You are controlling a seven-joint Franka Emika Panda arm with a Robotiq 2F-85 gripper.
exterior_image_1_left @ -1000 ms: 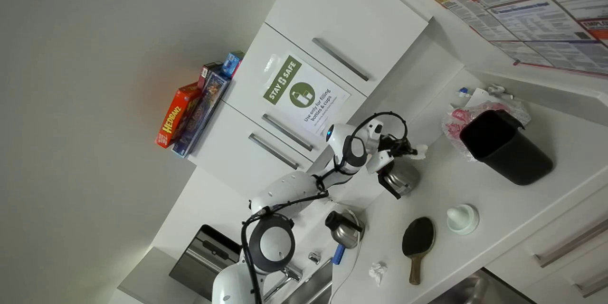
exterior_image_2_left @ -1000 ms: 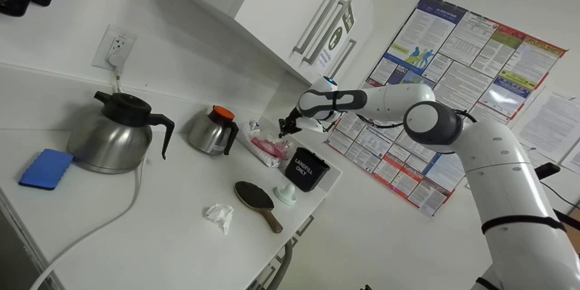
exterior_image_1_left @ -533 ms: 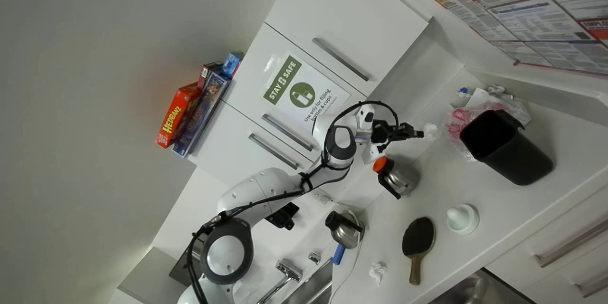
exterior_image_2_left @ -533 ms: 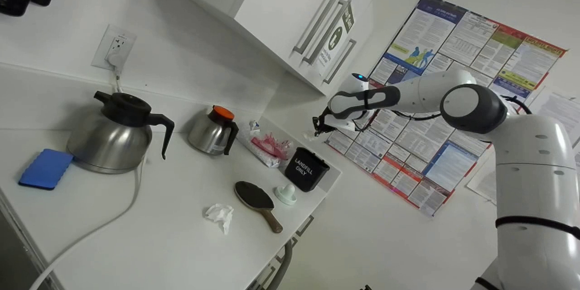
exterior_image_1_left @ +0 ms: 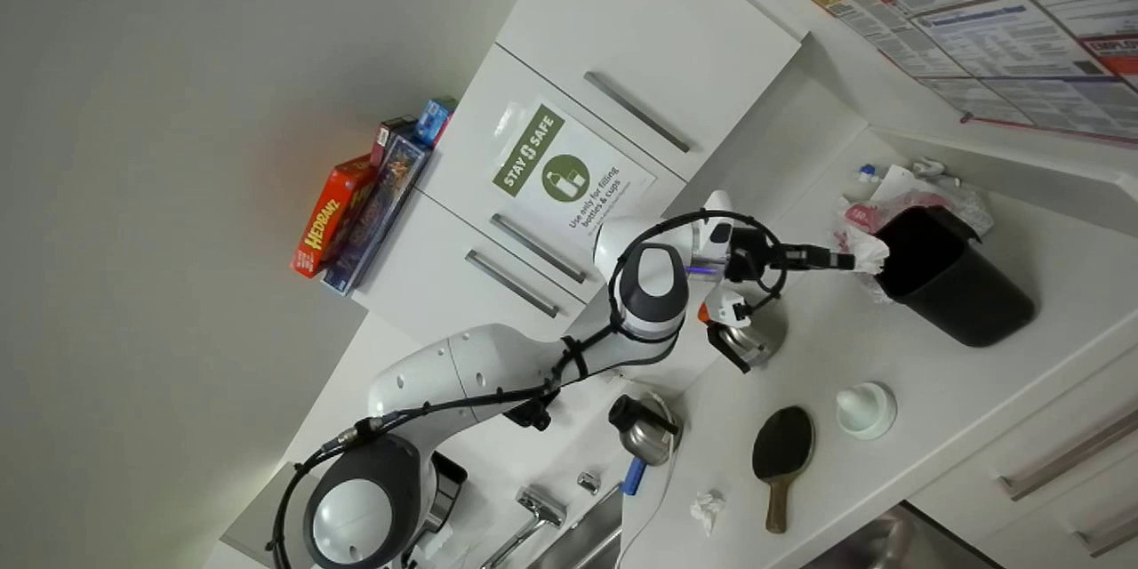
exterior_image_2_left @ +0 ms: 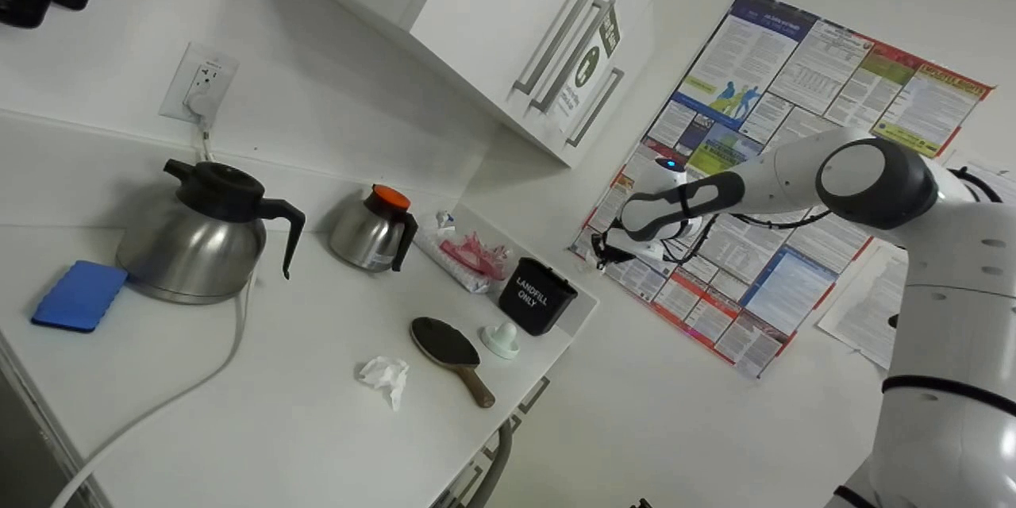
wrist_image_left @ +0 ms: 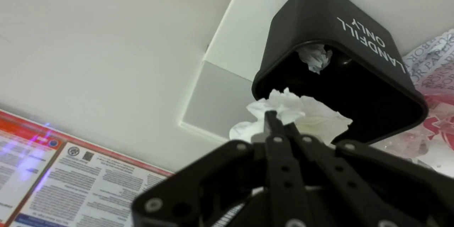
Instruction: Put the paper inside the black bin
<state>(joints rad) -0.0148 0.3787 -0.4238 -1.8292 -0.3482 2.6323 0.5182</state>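
Observation:
The black bin [exterior_image_1_left: 978, 298] stands on the counter near the corner. It also shows in an exterior view [exterior_image_2_left: 538, 298] with "LANDFILL ONLY" on its side. In the wrist view the bin [wrist_image_left: 319, 10] has its opening facing the camera, with a crumpled paper [wrist_image_left: 315, 57] inside. My gripper [exterior_image_1_left: 845, 260] is shut on a white crumpled paper [exterior_image_1_left: 865, 249], held just beside and above the bin's rim. In the wrist view the fingertips [wrist_image_left: 280, 118] pinch the paper [wrist_image_left: 321, 117], which overlaps the bin opening's edge. Another crumpled paper [exterior_image_2_left: 386, 375] lies on the counter, also here [exterior_image_1_left: 708, 508].
A pink and clear plastic bag [exterior_image_2_left: 478, 258] sits beside the bin. A paddle [exterior_image_1_left: 783, 444], a pale green juicer-like item [exterior_image_1_left: 865, 410], a small steel jug [exterior_image_2_left: 371, 232] and a larger steel jug [exterior_image_2_left: 198, 238] stand on the counter. Cabinets [exterior_image_1_left: 640, 44] hang above.
My gripper, with the paper in it, has moved away from the small jug toward the bin, bringing the paper to the bin's rim. The paper on the counter has not moved.

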